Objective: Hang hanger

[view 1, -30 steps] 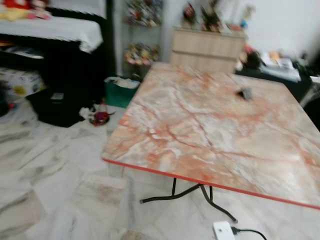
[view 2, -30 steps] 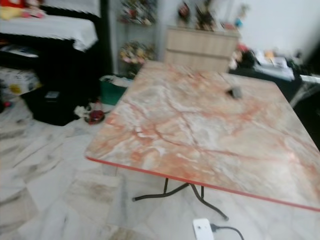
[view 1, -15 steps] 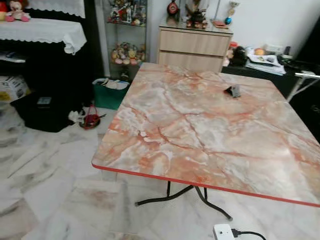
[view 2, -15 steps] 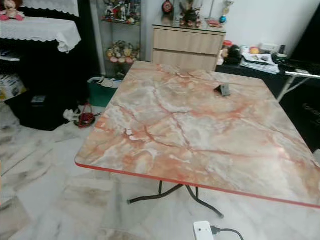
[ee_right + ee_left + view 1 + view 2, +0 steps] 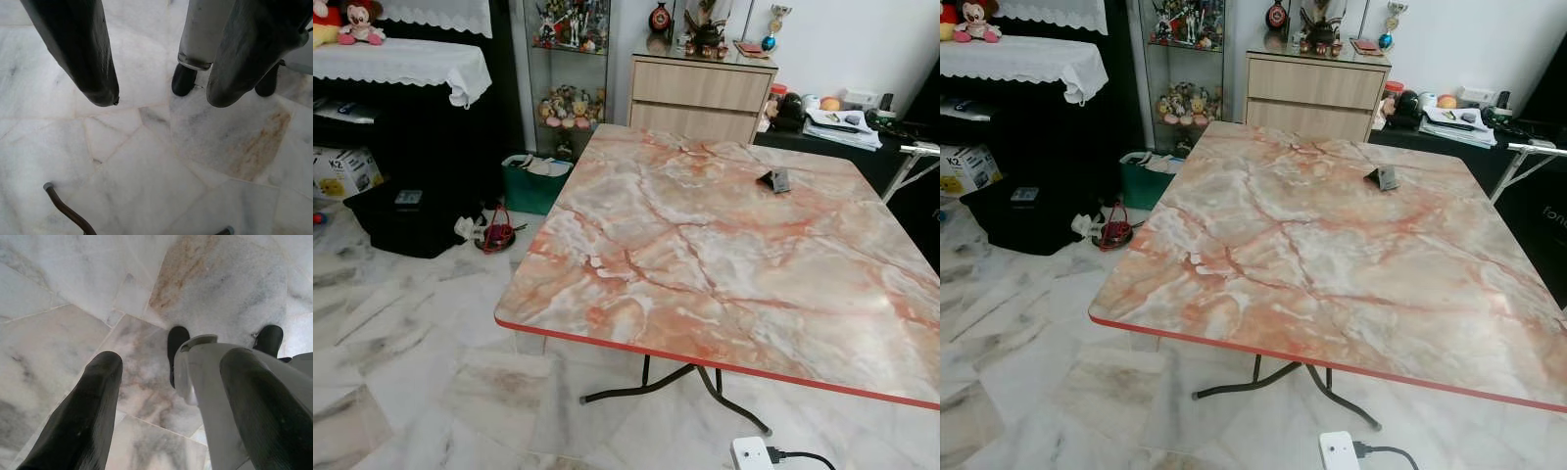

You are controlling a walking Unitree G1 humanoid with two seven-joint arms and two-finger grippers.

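Above the marble floor (image 5: 58,308), left gripper (image 5: 171,377) and right gripper (image 5: 164,95) hang spread, empty.

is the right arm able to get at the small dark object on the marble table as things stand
Probably not yet. The right gripper hangs open over the floor, and the small dark object lies near the far side of the pink marble-patterned table, so the robot would likely have to walk round first.

Even, bright indoor light; both eye views sharp. A soft sheen lies across the near right of the desk (image 5: 724,255), and deep shadow fills the shelf (image 5: 411,127) under the white cloth. Close fingers (image 5: 83,421) in wrist views slightly soft.
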